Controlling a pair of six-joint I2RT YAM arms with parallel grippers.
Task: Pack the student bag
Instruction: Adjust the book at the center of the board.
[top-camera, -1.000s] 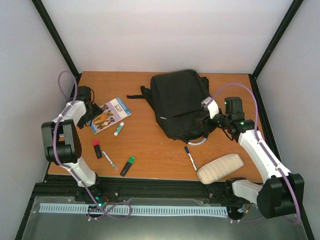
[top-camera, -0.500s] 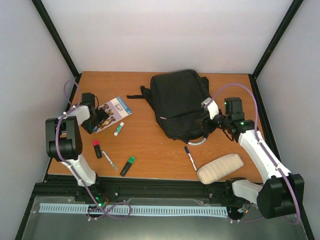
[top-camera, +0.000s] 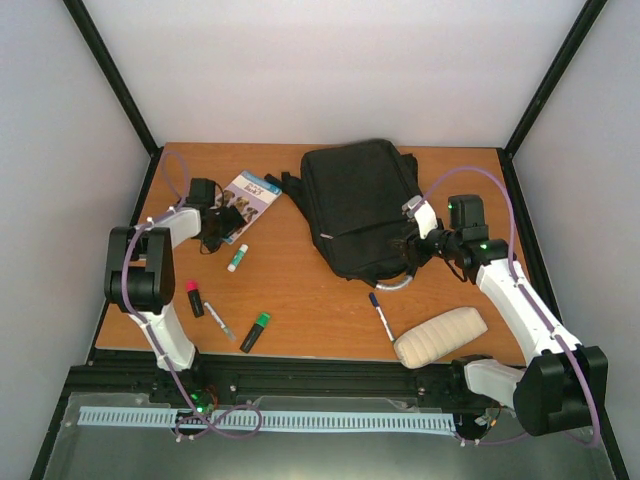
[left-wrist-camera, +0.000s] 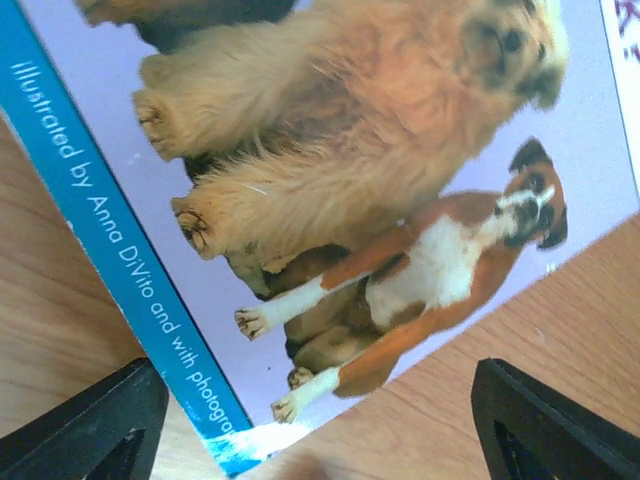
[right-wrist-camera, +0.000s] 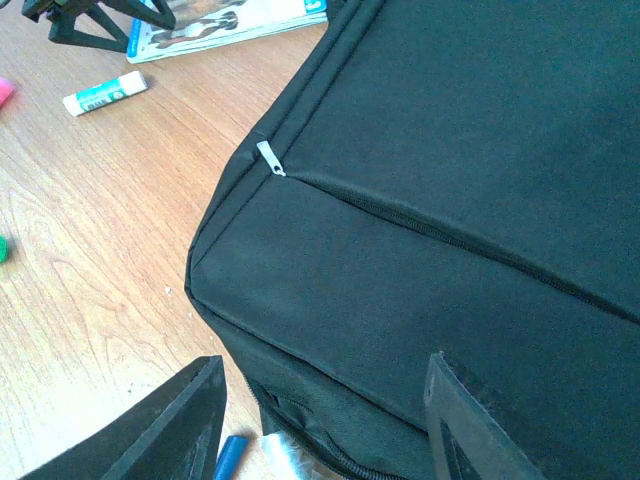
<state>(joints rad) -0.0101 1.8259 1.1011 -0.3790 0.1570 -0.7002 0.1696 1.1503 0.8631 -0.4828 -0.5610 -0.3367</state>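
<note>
1. Top external view:
   - The student bag (top-camera: 360, 205) is lying flat at the upper centre of the table (top-camera: 300, 290).
   - The left gripper (top-camera: 226, 224) is working at the book (top-camera: 252, 190), which is lying just left of the bag's straps.
   - The right gripper (top-camera: 413, 250) is sitting against the bag's lower right edge.
   - Judged step: the book is being brought to the bag for packing, while the right arm is attending to the bag's opening.
2. Left wrist view:
   - The fingers (left-wrist-camera: 90, 425) are standing wide apart, with a corner of the book between them and bare wood showing inside the right-hand finger.
   - Nothing is clamped.
3. Right wrist view:
   - The fingers (right-wrist-camera: 165, 425) are standing apart astride the bag's fabric.
   - I cannot tell whether they are pinching it.
   - The zip pull (right-wrist-camera: 268, 158) is showing on a closed seam.
4. Next move, as judged: the bag needs a mouth held open, and the book needs a firm grip before it goes in.
5. Against the earlier frame:
   - The book is now lying further up and right, closer to the bag.
   - The left arm is swinging that way with it.
   - The right arm is staying put.
</note>
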